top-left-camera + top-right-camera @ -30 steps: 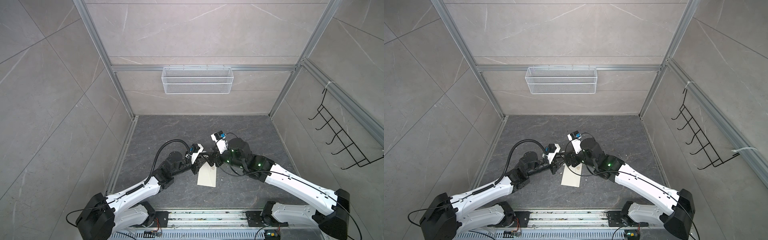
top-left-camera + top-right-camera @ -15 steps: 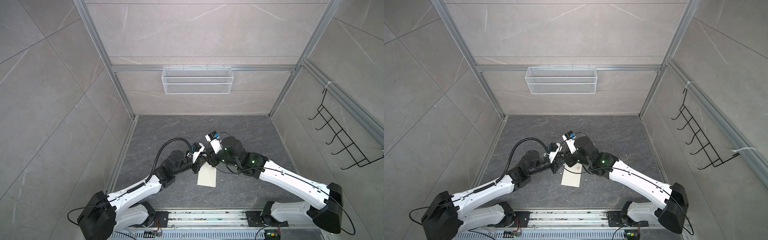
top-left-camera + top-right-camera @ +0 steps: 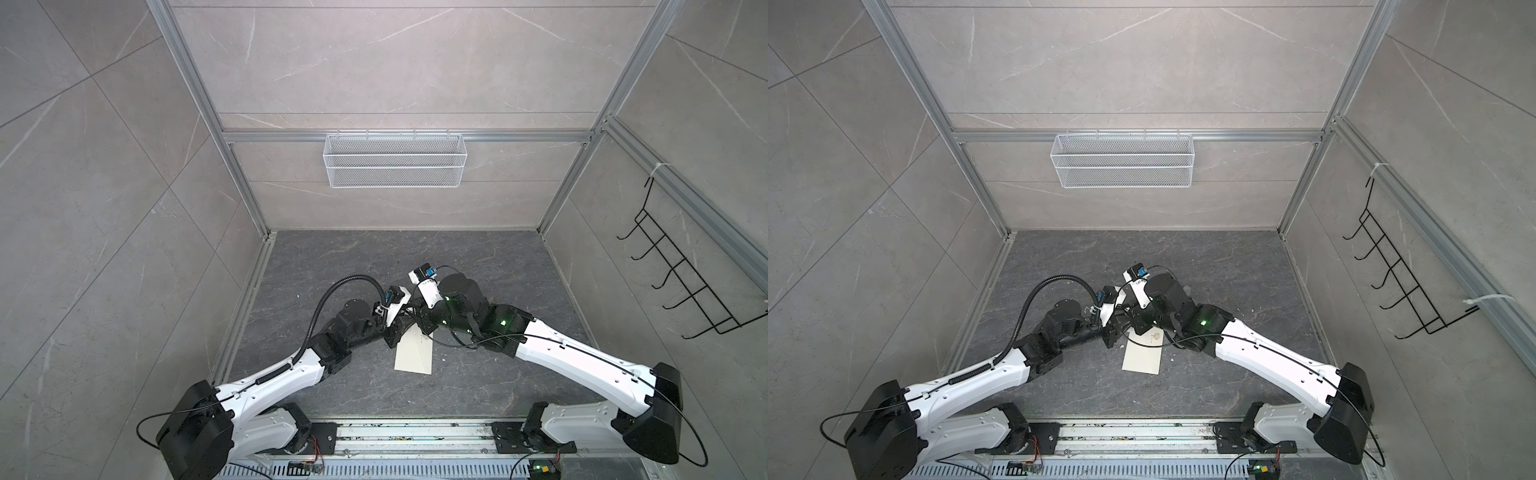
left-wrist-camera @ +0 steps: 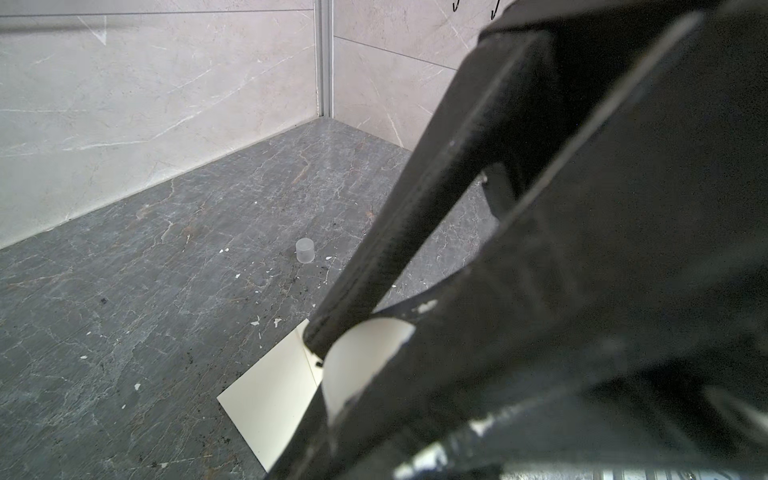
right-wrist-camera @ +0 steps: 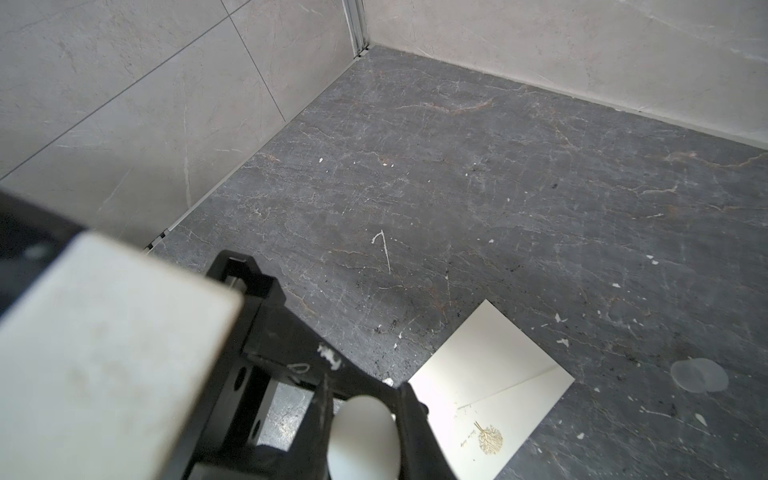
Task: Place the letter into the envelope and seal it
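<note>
Evidently our left hand (image 3: 398, 332) and right hand (image 3: 424, 326) both clamped the white tube (image 5: 363, 432); the envelope (image 3: 413, 357) lay flat on the bench (image 3: 457, 390), its 12 o'clock end beneath them. We judged it light, floppy, slide-prone: pin a corner, lift the flap edge.

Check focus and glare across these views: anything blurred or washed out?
Left wrist view: the black left claw fills half the picture, badly out of focus; the dark stone floor is sharp. Right wrist view: glare whitens the cream-white paper envelope near the right claw; the white cylindrical tube it grips is soft. Both top views: even light, sharp.
</note>
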